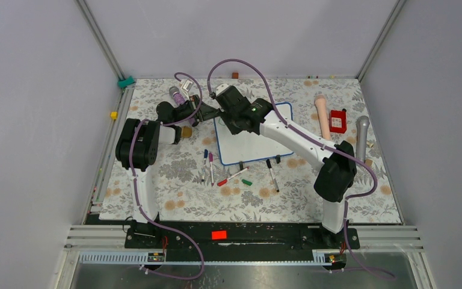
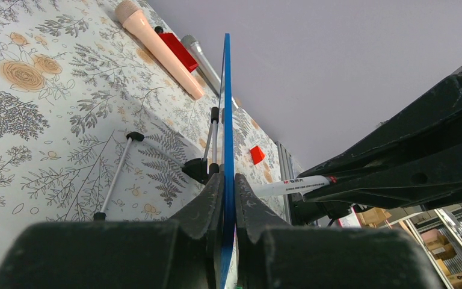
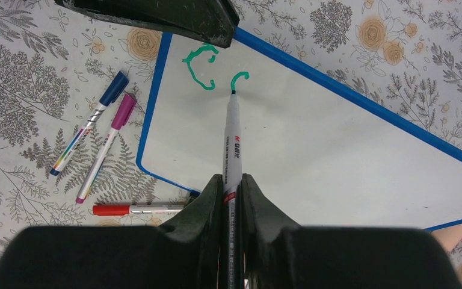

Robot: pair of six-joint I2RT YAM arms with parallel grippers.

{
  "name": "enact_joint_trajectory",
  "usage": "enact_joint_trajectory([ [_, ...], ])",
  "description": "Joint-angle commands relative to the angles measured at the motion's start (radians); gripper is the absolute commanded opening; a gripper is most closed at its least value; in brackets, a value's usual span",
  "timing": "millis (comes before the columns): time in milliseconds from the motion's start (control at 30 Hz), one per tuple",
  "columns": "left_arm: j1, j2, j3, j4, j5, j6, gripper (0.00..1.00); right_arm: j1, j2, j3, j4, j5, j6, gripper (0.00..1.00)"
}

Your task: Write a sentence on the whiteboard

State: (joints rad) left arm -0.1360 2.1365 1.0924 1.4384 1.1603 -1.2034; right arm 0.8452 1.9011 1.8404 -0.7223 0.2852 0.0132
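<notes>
Whiteboard point(image 3: 337, 156) – sentence point(image 3: 201, 66) barely begun, marker point(image 3: 233, 144) tip touching.

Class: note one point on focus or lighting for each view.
Top external: even light, only soft shadows. Left wrist: left end effector blurred close to the lens, whiteboard seen edge-on. Right wrist: right end effector blurred, green writing and marker sharp.

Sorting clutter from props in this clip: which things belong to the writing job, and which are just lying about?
In use: whiteboard, green writing, marker in the right gripper, left gripper clamped on the whiteboard's edge.
Lying about: spare markers, pink microphone, grey microphone, red box.
</notes>
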Motion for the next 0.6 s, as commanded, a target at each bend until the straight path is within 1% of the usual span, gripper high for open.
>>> enact_joint_trajectory([
  [0, -0.028, -0.027, -0.018, 0.045, 0.098, 0.015, 0.00, -0.012, 0.003, 0.004, -0.021, 0.019, 0.000, 0.00],
  [233, -0.028, -0.026, -0.018, 0.045, 0.099, 0.014, 0.00, -0.027, 0.033, 0.065, -0.047, 0.086, 0.026, 0.00],
  [567, -0.028, -0.027, -0.015, 0.045, 0.101, 0.013, 0.00, -0.038, 0.061, 0.124, -0.047, 0.071, 0.030, 0.00],
])
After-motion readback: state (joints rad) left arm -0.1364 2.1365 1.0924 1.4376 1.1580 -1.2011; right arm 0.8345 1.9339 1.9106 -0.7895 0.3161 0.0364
